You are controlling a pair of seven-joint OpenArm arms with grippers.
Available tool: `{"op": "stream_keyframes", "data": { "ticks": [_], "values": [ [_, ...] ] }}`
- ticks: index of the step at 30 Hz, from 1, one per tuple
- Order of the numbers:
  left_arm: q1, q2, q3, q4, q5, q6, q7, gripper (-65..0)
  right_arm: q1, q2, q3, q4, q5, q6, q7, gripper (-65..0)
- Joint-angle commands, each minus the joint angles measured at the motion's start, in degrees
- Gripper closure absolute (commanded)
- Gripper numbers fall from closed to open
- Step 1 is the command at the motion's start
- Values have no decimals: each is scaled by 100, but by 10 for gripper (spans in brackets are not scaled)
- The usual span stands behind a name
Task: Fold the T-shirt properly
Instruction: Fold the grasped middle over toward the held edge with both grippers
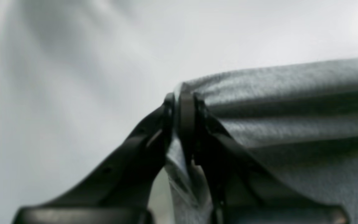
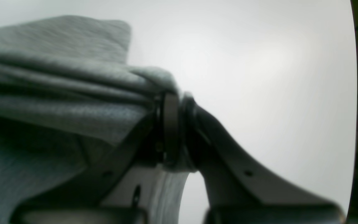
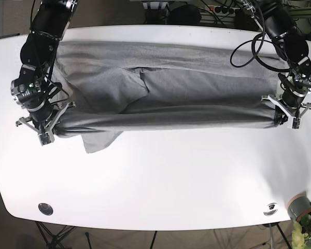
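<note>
Though wrist views blurred, both jaws pinch T-shirt [image 3: 166,88] edge; hem bunched

Both arms reach in from the far side, one at each end of the scene. The left gripper [image 1: 183,107] sits at the right edge in the base view, jaws pinched tight on a fold of the shirt [image 1: 291,102]. The right gripper [image 2: 174,105], at the left edge, is likewise clamped on bunched shirt fabric.
</note>
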Motion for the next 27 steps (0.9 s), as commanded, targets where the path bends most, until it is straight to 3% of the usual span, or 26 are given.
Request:
{"op": "stream_keyframes", "data": {
  "ticks": [1, 6, 11, 17, 21, 24, 25, 27],
  "values": [
    [102, -113, -135, 388, -38, 58, -117, 0, -136, 5, 259, 396, -64, -62, -18, -19],
    [383, -104, -206, 705, -38, 58, -82, 0, -575, -144, 409, 704, -64, 34, -18, -19],
    [611, -121, -232, 977, -38, 58, 428, 0, -1068, -170, 409, 818, -73, 61, -18, -19],
    [954, -139, -364, 1039, -38, 58, 542, 0, -1331, -425, 734, 818, -73, 69, -9, -21],
    [1139, -139, -443, 1039, -21, 58, 560, -6, -1428, -513, 822, 801, -90, 280, -9, -22],
    [1288, -139, -434, 1039, -21, 58, 560, -126, -1551, -522, 822, 810, -73, 298, -9, -43],
    [1324, -139, -461, 1039, -21, 58, 560, -211, -1604, -531, 822, 818, -73, 298, -9, -75],
    [1359, -148, -470, 1039, -21, 58, 560, -310, -1665, -584, 822, 818, -81, 298, -9, -127]
  ]
}}
